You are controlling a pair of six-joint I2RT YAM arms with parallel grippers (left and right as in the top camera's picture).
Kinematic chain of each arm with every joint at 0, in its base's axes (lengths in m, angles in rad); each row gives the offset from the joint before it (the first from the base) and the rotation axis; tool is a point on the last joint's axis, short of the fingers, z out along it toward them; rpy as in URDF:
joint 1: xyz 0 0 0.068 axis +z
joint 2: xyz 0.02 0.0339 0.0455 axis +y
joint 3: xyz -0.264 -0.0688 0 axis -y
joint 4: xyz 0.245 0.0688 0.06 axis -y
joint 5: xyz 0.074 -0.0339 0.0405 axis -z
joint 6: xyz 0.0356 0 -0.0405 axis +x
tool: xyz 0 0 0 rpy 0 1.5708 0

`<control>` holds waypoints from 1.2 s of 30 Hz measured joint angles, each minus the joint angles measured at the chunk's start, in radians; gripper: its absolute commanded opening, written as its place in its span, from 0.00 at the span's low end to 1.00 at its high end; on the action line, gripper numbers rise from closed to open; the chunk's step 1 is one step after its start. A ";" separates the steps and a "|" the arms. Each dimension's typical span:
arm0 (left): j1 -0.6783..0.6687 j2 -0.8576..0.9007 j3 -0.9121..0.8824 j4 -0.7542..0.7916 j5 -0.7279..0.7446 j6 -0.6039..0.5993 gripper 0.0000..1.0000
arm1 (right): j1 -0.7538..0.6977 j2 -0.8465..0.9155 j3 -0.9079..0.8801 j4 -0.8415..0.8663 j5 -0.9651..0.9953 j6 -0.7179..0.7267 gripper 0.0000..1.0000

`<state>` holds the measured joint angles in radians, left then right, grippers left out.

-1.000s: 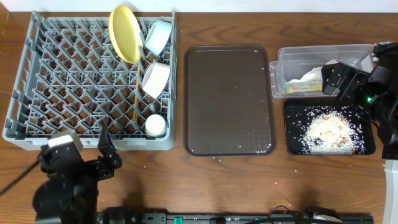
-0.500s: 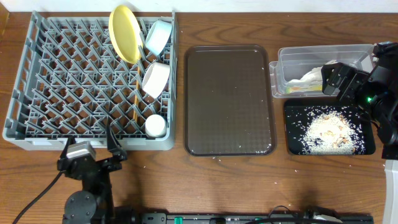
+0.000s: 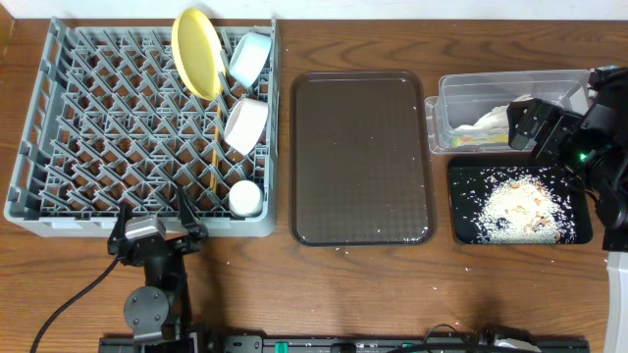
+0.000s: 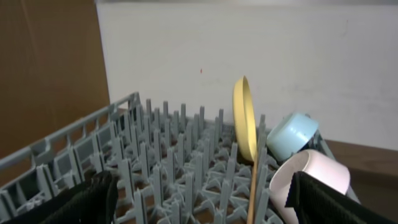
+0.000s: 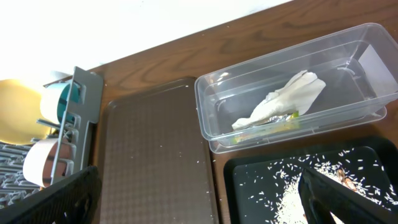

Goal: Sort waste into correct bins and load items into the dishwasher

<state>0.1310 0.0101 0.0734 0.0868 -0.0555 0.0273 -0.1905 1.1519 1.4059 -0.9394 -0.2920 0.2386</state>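
Note:
The grey dish rack (image 3: 98, 127) holds an upright yellow plate (image 3: 196, 51), a light blue bowl (image 3: 250, 57), a white bowl (image 3: 245, 125), a small white cup (image 3: 244, 198) and chopsticks (image 3: 215, 147). My left gripper (image 3: 152, 224) is open and empty at the rack's front edge. Its wrist view looks across the pegs (image 4: 155, 162) at the plate (image 4: 244, 121), blue bowl (image 4: 291, 135) and white bowl (image 4: 311, 177). The clear tub (image 3: 461, 90) holds the napkin (image 5: 280, 102) and the green-yellow wrapper (image 5: 270, 127). The black tray (image 3: 466, 230) holds rice crumbs (image 3: 515, 206). My right gripper (image 3: 538, 126) is open and empty above the two bins.
A dark brown serving tray (image 3: 360, 157) lies between the rack and the bins, with a few stray crumbs on and around it. It also shows in the right wrist view (image 5: 155, 149). Bare wooden table runs along the front edge.
My left arm has swung right and in toward the rack's front edge. The right arm and all the objects have not moved.

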 measured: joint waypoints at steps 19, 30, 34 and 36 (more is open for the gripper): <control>0.000 0.000 -0.062 -0.096 0.005 0.034 0.91 | 0.000 0.000 0.000 0.000 0.000 0.000 0.99; 0.000 0.000 -0.058 -0.106 0.008 0.034 0.91 | 0.000 0.000 0.000 0.000 0.000 0.000 0.99; 0.000 0.000 -0.058 -0.106 0.008 0.034 0.91 | 0.000 0.000 0.000 0.000 0.000 0.000 0.99; 0.000 0.000 -0.058 -0.106 0.008 0.034 0.91 | 0.000 0.000 0.000 0.000 0.000 0.000 0.99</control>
<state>0.1310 0.0101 0.0154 -0.0189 -0.0471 0.0612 -0.1905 1.1519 1.4059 -0.9394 -0.2920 0.2386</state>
